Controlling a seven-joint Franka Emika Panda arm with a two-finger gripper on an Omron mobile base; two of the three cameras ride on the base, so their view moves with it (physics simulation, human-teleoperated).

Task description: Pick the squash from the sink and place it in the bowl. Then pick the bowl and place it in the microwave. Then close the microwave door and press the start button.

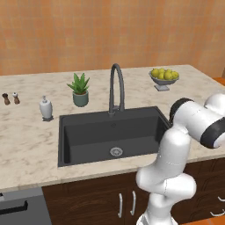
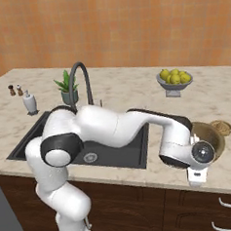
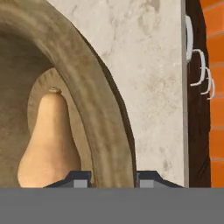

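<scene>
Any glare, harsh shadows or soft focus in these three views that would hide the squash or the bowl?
Left base view: even flat light, no glare; the sink reads plain black. Right base view: sharp, but the arm's wrist covers much of the bowl. Hand view: very close, so the bowl's rim looms large with smeared grain; the squash inside stays evenly lit.

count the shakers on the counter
2, side by side near the counter's far left edge: one dark-topped shaker, one light-topped shaker, left of the soap bottle. None looks hidden.
</scene>
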